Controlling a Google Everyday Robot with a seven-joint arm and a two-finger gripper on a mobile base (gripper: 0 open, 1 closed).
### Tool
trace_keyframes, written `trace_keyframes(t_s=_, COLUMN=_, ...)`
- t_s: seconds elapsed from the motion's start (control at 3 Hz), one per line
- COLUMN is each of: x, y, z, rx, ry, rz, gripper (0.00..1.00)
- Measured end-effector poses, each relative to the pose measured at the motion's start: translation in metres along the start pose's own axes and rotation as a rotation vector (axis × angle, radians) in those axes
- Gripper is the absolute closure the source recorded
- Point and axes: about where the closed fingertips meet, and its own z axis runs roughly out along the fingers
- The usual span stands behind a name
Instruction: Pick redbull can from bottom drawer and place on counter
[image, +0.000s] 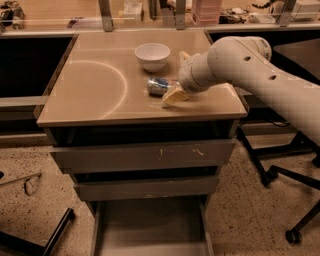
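redbull can (159, 86) lying on its side on the tan surface (100, 85), a bit right of centre, nearer to front edge than back; silver-blue, long axis approx left-right. just in front of white bowl (152, 55), apart from it. gripper (174, 78) directly at the can's right end, spread wide open and holding nothing: one yellowish finger (176, 96) low at the can's front-right, other one higher up, near the bowl's right side. contact between lower finger and can: cannot tell, very close at least. thick white arm (250, 65) coming in from the right, above surface's right edge. curved light reflection on left half of surface. under surface, two grey drawer fronts (145, 155) closed, upper one w/ scratches. bottom drawer (150, 225) pulled out toward the camera, flat grey tray w/ low side walls. speckled floor (235, 200) around; black chair legs (280, 172) w/ casters at right, dark metal legs (55, 230) at lower left. cluttered bench (60, 10) behind the surface.
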Motion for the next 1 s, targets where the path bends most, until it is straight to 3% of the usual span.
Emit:
trace_keyframes(t_s=0.67, x=0.009, y=-0.007, z=-0.01, rx=0.027, ry=0.022, rz=0.006, gripper=0.0)
trace_keyframes(t_s=1.0, x=0.011, y=-0.022, z=-0.041, rx=0.07, ry=0.049, rz=-0.002, gripper=0.0)
